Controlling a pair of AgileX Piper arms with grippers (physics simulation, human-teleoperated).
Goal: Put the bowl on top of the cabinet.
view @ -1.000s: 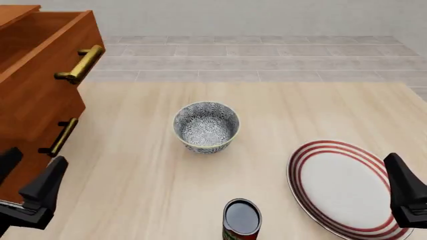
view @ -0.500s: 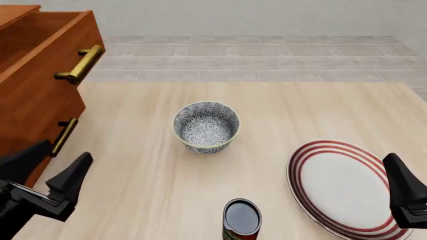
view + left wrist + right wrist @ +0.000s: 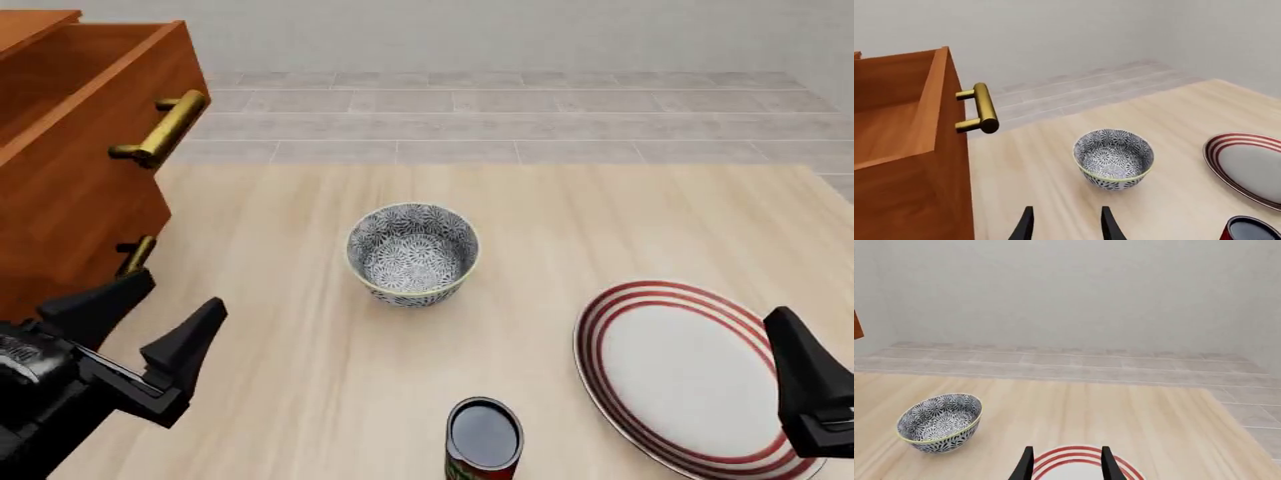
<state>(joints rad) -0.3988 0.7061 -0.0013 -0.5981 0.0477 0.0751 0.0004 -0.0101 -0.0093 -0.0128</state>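
Bowl (image 3: 412, 254) upright on the pale wooden table (image 3: 561, 230), mid-table, empty, touched by neither arm. Cabinet (image 3: 74, 150) at the table's left edge, reddish-brown, top drawer pulled out, brass handle (image 3: 162, 128) on its front, a second handle lower down partly hidden behind the left arm. Left gripper (image 3: 147, 320) low at the near left, just beside the cabinet front, fingers spread apart with nothing between them, aimed toward the bowl and well short of it. Right gripper (image 3: 1065, 465) at the near right edge, over the red-ringed plate (image 3: 687, 375); fingers parted and empty in the right wrist view. Dark can (image 3: 482, 438) upright at the near edge, between the plate and the left gripper, apart from the bowl.
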